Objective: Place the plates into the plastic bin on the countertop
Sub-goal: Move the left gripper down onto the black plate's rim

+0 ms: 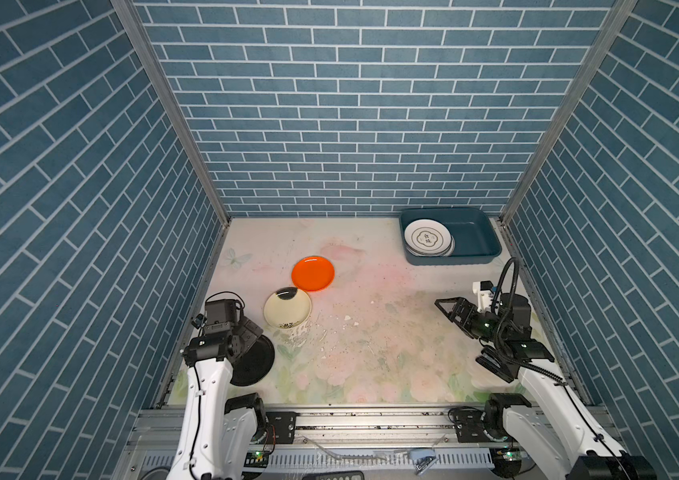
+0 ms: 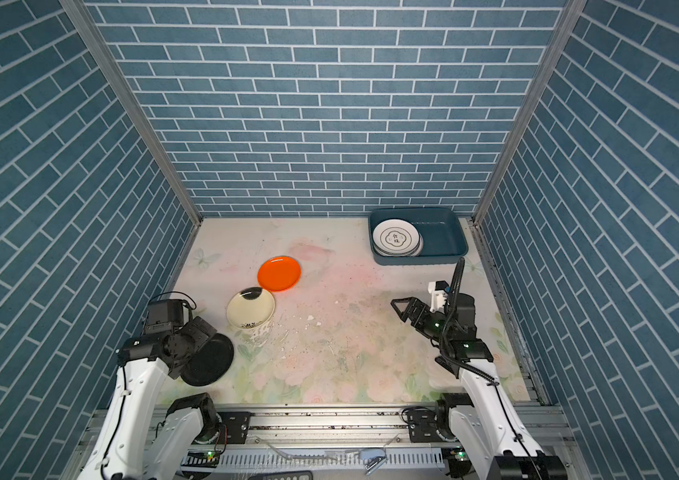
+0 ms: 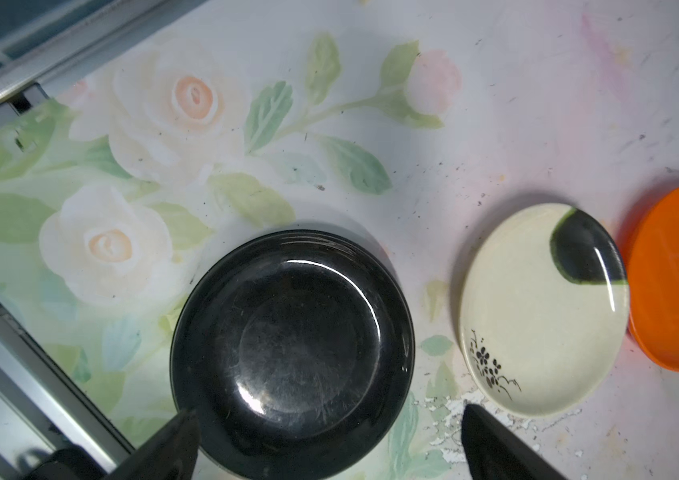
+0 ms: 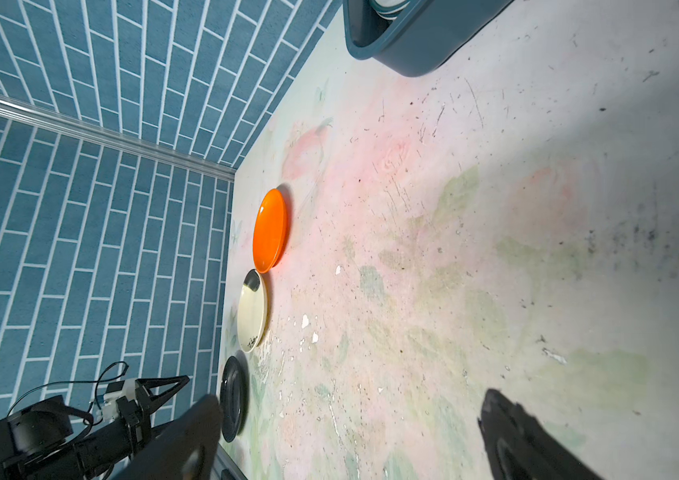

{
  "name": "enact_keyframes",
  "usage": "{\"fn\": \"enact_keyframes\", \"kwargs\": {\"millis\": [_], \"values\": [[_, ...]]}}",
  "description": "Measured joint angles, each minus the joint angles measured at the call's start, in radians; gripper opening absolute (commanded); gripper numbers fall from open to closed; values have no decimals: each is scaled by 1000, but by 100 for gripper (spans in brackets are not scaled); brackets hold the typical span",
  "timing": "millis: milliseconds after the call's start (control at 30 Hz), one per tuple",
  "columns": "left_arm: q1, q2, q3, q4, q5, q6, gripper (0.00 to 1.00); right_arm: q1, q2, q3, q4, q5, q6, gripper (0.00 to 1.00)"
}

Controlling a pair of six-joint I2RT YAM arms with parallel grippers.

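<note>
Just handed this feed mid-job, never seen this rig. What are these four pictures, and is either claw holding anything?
Two white robot arms, each ending in a two-fingered claw, work over a floral countertop. The two wide pictures come from one overhead camera pair; the other two come from cameras on the arms' wrists. Loose on the countertop lie an orange plate, a cream plate and a black plate. The teal plastic bin at the far right corner holds a stack of white plates. The left claw hangs open over the black plate; the right claw is open above the countertop. Neither holds anything.
</note>
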Motion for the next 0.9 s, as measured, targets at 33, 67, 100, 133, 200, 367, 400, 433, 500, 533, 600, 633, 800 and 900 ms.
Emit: {"fn": "enact_keyframes", "kwargs": {"millis": [33, 67, 100, 133, 200, 367, 400, 433, 500, 533, 600, 633, 800, 900], "values": [[21, 11, -16, 13, 18, 3, 100, -1, 7, 6, -5, 0, -4, 97], [33, 16, -32, 21, 31, 4, 99, -2, 14, 10, -6, 0, -9, 97], [38, 18, -40, 24, 42, 5, 100, -2, 19, 14, -11, 0, -16, 97], [41, 18, -46, 26, 47, 6, 100, -4, 28, 21, -20, 1, -24, 97], [42, 18, -48, 30, 50, 6, 100, -8, 44, 34, -31, 3, -37, 97], [43, 24, -50, 50, 42, 6, 100, -28, 73, 60, -52, 3, -56, 97], [43, 26, -53, 57, 42, 7, 99, -32, 76, 62, -57, 3, -57, 97], [43, 26, -58, 66, 43, 7, 99, -38, 78, 65, -64, 3, -57, 97], [43, 28, -76, 83, 47, 7, 99, -46, 82, 68, -69, 4, -62, 97], [43, 32, -86, 92, 52, 7, 100, -50, 82, 68, -72, 4, -65, 97], [43, 48, -105, 110, 62, 7, 99, -56, 84, 69, -74, 6, -74, 97], [43, 58, -114, 119, 68, 7, 99, -58, 89, 70, -75, 6, -76, 97], [43, 85, -149, 164, 92, 6, 99, -67, 116, 72, -79, 7, -82, 97], [43, 100, -168, 194, 110, 4, 100, -77, 137, 72, -80, 10, -82, 96]]}}
